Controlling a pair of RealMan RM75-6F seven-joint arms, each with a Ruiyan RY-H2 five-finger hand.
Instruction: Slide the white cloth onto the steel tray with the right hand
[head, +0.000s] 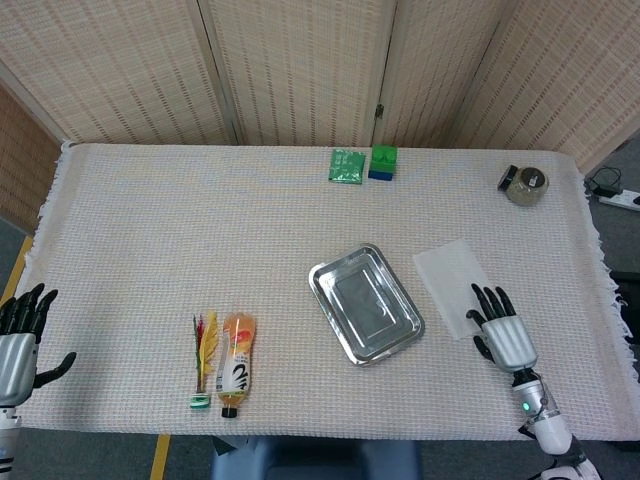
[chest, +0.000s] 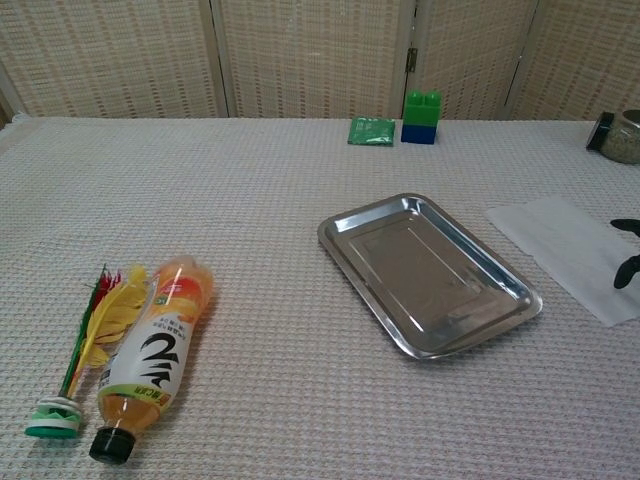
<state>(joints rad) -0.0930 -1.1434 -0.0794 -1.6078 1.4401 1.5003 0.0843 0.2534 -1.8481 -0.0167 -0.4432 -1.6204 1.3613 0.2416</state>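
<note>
Woven screens stand behind your table, which is covered by a cream waffle-weave tablecloth (head: 200, 220). Your right hand (head: 503, 335) is down at the table with its fingers spread and nothing in them, fingertips (chest: 626, 227) over the near edge of the flat white cloth (head: 455, 283). That cloth lies just right of the shiny rectangular steel tray (head: 366, 303), apart from it. Your left hand (head: 20, 345) is open too, over the table's near left corner, palm down. Near the front lie an orange drink bottle (head: 236, 364) and a feathered shuttlecock (head: 204, 361), side by side. At the far edge sit a green packet (head: 346, 166) and a green-and-blue block (head: 383, 163).
</note>
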